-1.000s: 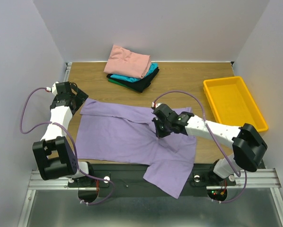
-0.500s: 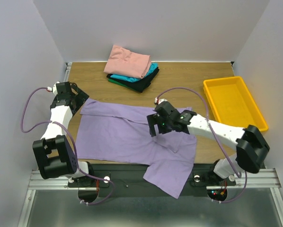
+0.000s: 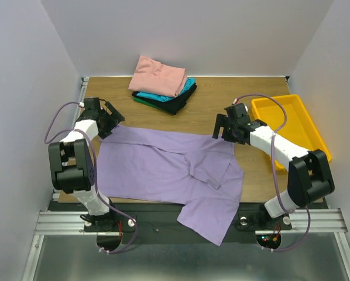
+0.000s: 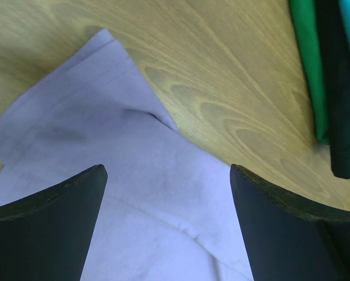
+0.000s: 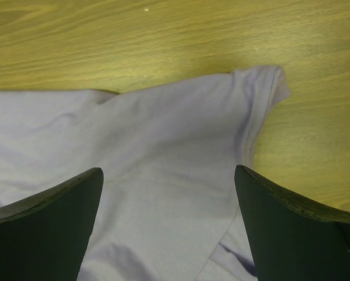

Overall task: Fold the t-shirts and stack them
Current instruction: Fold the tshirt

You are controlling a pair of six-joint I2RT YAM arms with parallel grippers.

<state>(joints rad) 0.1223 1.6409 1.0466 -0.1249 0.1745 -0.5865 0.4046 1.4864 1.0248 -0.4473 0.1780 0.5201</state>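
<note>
Viewing the table (image 3: 227,96) from above, I find the light purple t-shirt (image 3: 157,167) spread flat across the centre, with one part draped past the near edge at about 5 o'clock and a creased flap lying on its right half. The left gripper (image 3: 109,122) sits at about 10 o'clock, over the far-left corner of this shirt. Its jaws stand wide apart and clamp nothing. In the left wrist view the two dark fingers (image 4: 52,216) frame purple cloth and bare wood, and I cannot tell whether they touch the cloth. The right gripper (image 3: 222,130) sits at about 2 o'clock, over the far-right sleeve corner, jaws likewise spread and empty. The right wrist view shows the sleeve hem (image 5: 260,111) lying on the wood beyond the right fingertip. The folded stack rests at 12 o'clock, well apart from the purple shirt: the salmon-pink shirt (image 3: 158,75) on top, then the teal shirt (image 3: 185,91), the black shirt (image 3: 176,105) and the green shirt (image 3: 141,99) beneath. The yellow tray (image 3: 287,126) stands at 3 o'clock, just beside the right arm.
</note>
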